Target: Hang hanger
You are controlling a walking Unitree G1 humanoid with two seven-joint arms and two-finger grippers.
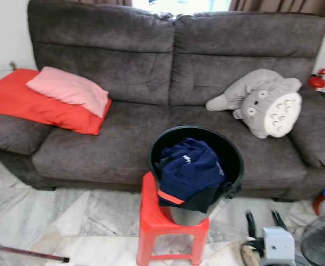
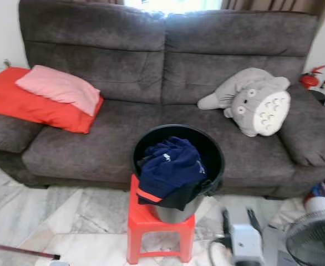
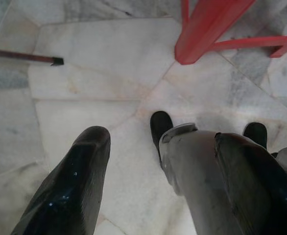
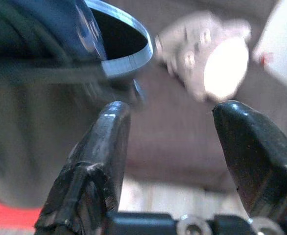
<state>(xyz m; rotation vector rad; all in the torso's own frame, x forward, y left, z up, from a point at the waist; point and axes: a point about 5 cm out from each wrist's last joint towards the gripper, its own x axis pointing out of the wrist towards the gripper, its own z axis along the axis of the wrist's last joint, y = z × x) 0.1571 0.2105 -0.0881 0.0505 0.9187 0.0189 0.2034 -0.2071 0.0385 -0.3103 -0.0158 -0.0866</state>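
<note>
A black bucket (image 1: 232,158) stands on a red plastic stool (image 1: 151,219) in front of the sofa. Navy blue clothes (image 1: 190,169) fill it and spill over its front rim, with a red strip (image 1: 171,198) along their lower edge. My right gripper (image 1: 263,221) is low at the right of the stool, open and holding nothing. In the right wrist view the right gripper (image 4: 170,147) points up past the bucket rim (image 4: 129,61) toward the sofa. My left gripper (image 3: 158,196) hangs open over the marble floor near a stool leg (image 3: 202,34).
A dark grey sofa (image 1: 123,138) spans the back, with a red cushion (image 1: 35,105) and a pink pillow (image 1: 68,88) on its left and a grey plush toy (image 1: 265,102) on its right. A fan (image 1: 323,241) stands at the lower right. A thin rod (image 1: 24,253) lies on the floor at the left.
</note>
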